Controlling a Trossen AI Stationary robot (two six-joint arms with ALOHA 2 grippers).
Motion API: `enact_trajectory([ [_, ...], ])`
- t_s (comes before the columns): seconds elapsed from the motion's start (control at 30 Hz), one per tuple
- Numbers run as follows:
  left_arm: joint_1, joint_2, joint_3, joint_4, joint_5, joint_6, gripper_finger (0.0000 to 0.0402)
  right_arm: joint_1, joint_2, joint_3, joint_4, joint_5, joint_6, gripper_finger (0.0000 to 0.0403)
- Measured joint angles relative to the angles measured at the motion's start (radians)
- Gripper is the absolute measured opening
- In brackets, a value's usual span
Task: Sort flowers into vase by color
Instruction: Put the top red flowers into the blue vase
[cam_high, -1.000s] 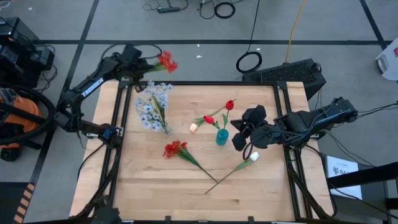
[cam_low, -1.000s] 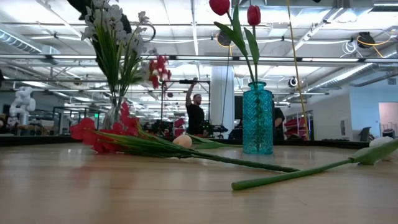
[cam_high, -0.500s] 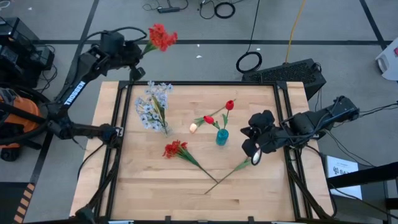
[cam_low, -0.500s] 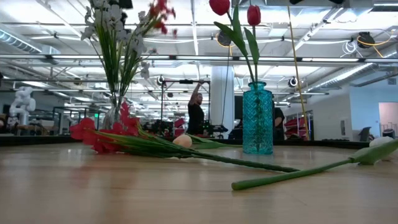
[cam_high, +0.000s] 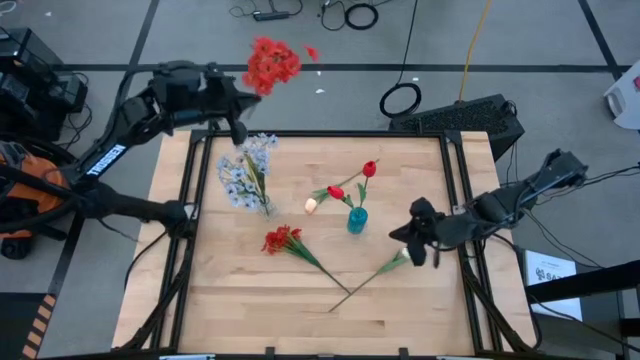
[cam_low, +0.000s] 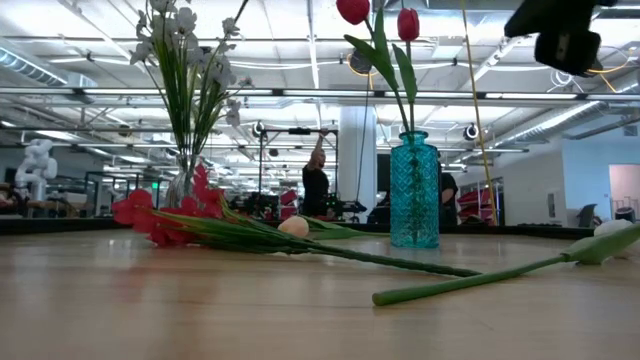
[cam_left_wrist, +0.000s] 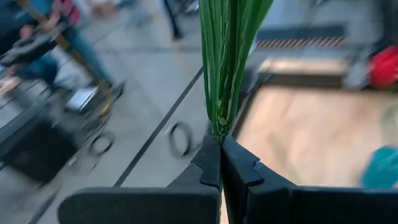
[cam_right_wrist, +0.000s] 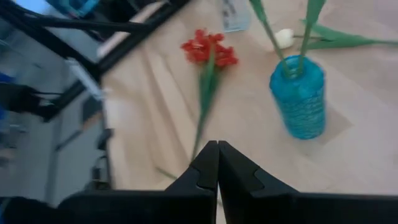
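Left gripper (cam_left_wrist: 220, 152) is clamped tight on a bunch of green stems (cam_left_wrist: 227, 56), holding the red flower cluster (cam_high: 271, 64) up high beyond the table's far left corner, out over the floor. Just beneath that arm, the clear vase (cam_high: 262, 207) of pale blue-white sprays (cam_high: 244, 170) stands on the wooden table (cam_high: 240, 300).

Over to the right gripper (cam_right_wrist: 217, 155): fingers pressed together with nothing between them, hovering above the table's right side. Near it lies a white-budded flower (cam_high: 375, 270), its long stem angled toward the table's middle. The blue vase (cam_high: 357, 220) sits mid-table with two red tulips (cam_low: 378, 18) standing in it. A cream bud (cam_high: 311, 204) lies just beside that vase, and a second red cluster (cam_high: 282, 239) lies flat, between the two vases and toward the front.
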Motion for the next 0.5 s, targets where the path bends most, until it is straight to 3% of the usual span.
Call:
enact_trajectory([
  [0.2, -0.209, -0.002, 0.0, 0.15, -0.056, -0.095, 0.0, 0.033, -0.163, -0.112, 0.027, -0.007, 0.025, 0.0],
  [0.37, -0.386, 0.01, 0.0, 0.256, -0.073, -0.223, 0.0, 0.045, -0.244, -0.129, -0.028, -0.007, 0.017, 0.0],
  [0.5, -0.541, 0.05, 0.0, 0.319, -0.16, -0.263, 0.0, 0.045, -0.279, -0.129, -0.065, -0.007, -0.017, 0.0],
])
